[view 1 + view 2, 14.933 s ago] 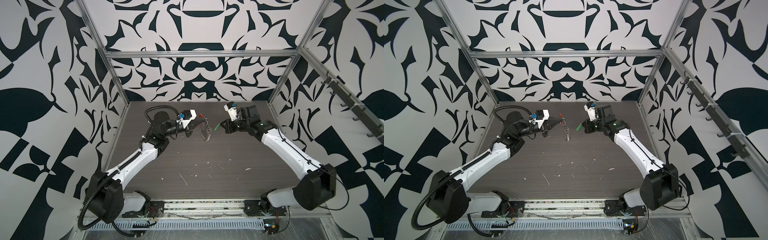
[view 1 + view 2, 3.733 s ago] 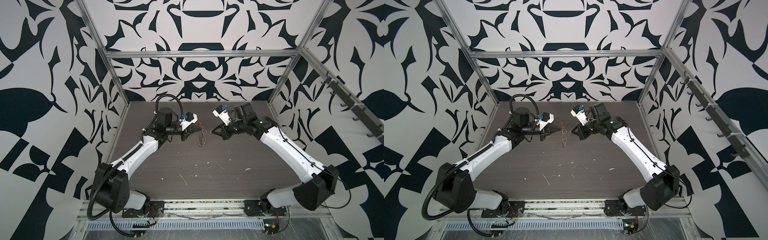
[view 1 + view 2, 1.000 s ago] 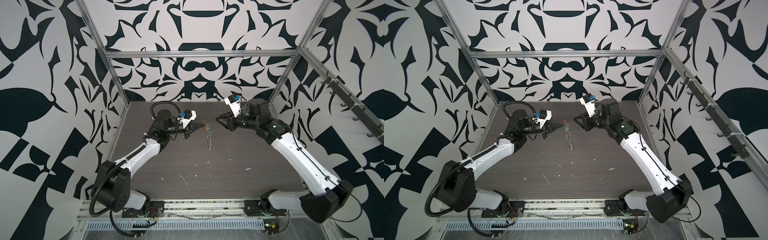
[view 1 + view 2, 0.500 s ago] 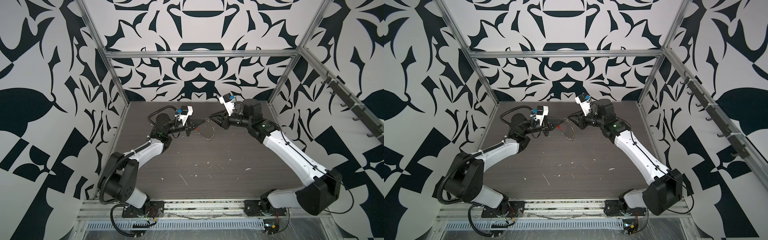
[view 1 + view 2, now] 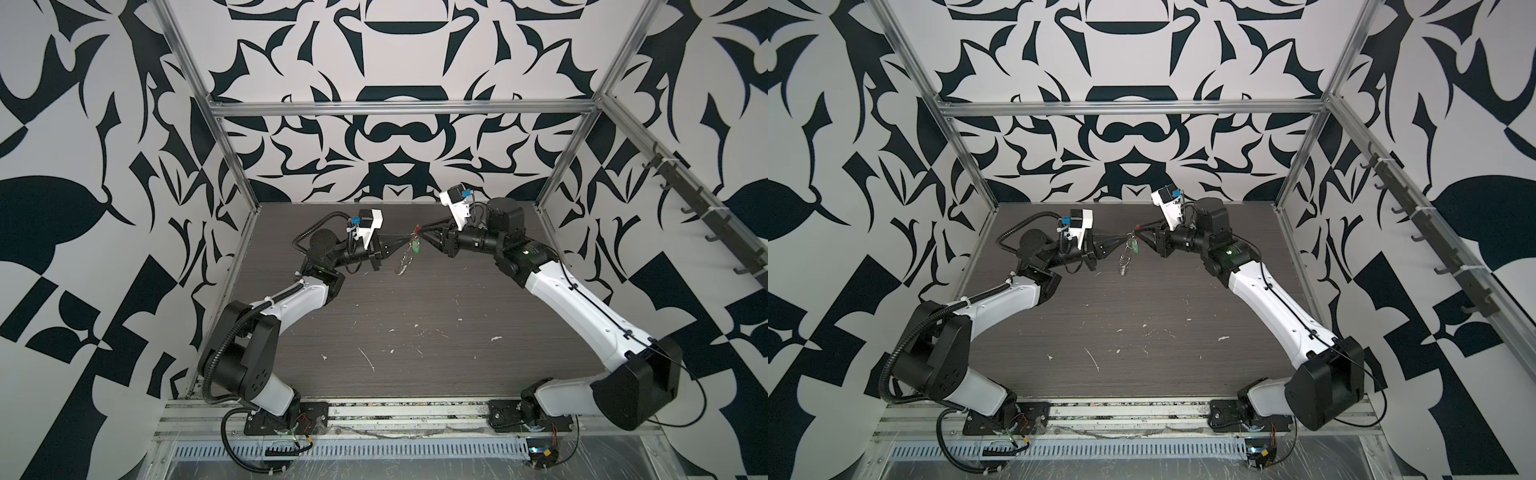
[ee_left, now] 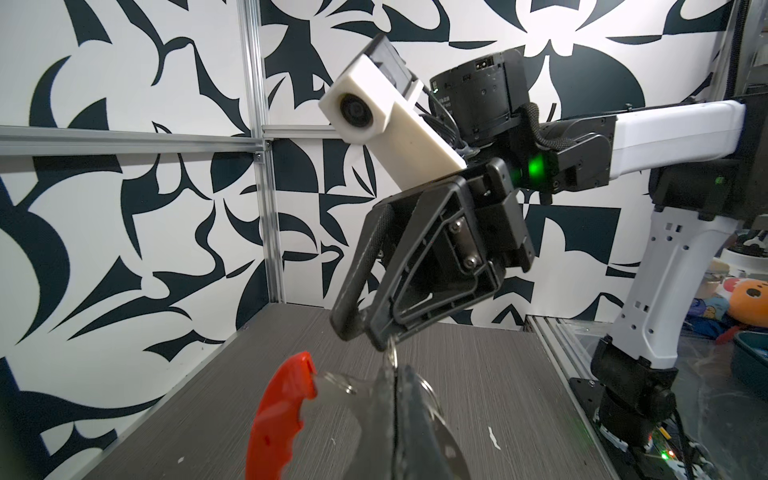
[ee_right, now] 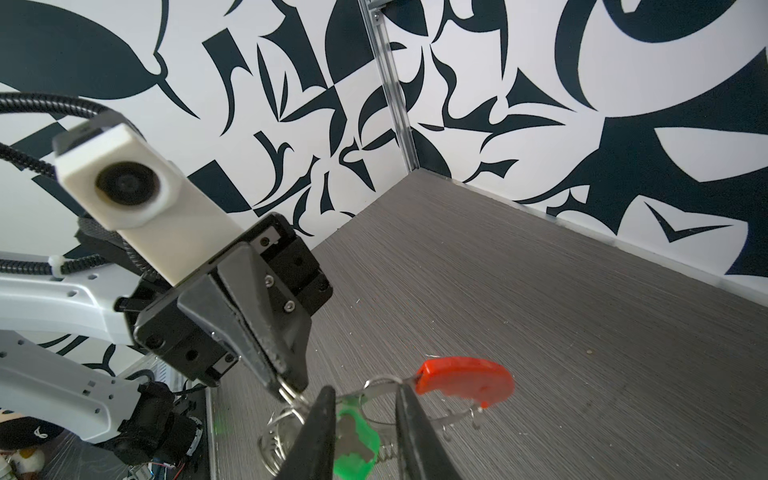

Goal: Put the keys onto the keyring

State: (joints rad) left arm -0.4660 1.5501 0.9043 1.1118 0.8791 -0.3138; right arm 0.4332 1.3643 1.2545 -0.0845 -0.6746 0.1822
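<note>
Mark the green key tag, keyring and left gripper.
green key tag (image 7: pixel 358 465), right wrist view, lower end.
keyring (image 7: pixel 461 380), right wrist view, red-orange segment.
left gripper (image 7: pixel 286 384), right wrist view, shut fingertips.

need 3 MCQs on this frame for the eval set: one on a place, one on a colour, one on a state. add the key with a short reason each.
1. The keyring is:
A) lying flat on the tabletop
B) hanging in mid-air
C) in a bin

2. The small oblong plastic tag is:
A) blue
B) yellow
C) green

3. The left claw is:
A) shut on a metal ring
B) wide open
C) half open, empty

Key:
1 B, it dangles from the left claw, clear of the table.
2 C, it shows bright green in the right wrist view.
3 A, its fingers are pinched together on a ring of the keyring.
</note>
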